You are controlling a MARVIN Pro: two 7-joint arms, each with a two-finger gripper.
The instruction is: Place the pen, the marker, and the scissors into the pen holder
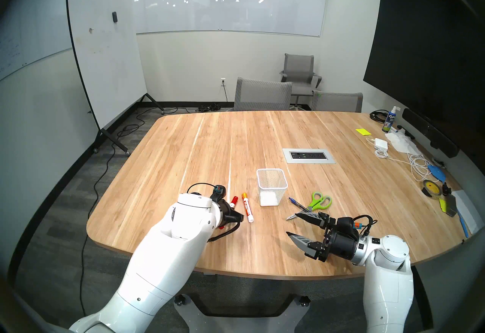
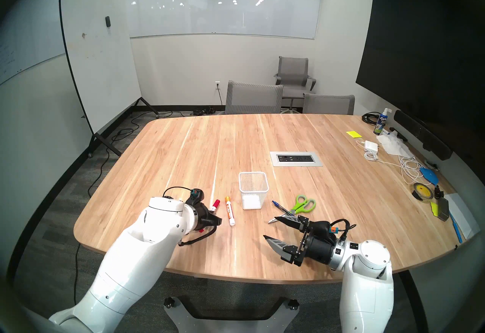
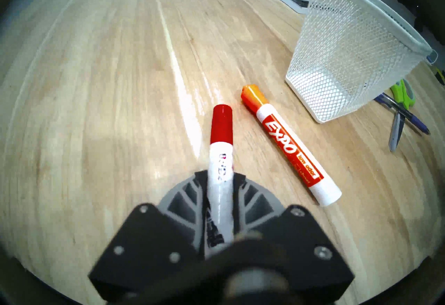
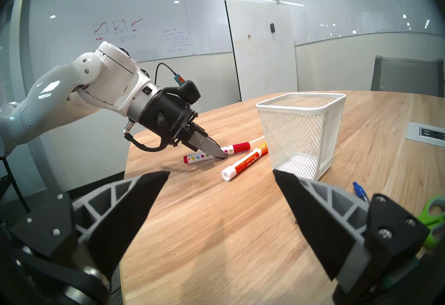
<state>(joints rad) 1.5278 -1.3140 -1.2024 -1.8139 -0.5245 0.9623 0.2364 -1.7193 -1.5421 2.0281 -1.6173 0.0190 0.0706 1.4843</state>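
The red marker (image 3: 221, 153) is clamped mid-barrel by the left end effector (image 4: 222, 154) — for transfer to the holder (image 1: 272, 190) — while the right end effector (image 1: 295, 224) is held wide open, empty.

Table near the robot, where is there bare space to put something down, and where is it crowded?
Bare wood lies between the orange marker and the open right tool, along the near edge. The far half of the table beyond the mesh cup is also bare. Crowded: right of the cup, where pen and scissors cross, and the cluttered right edge.
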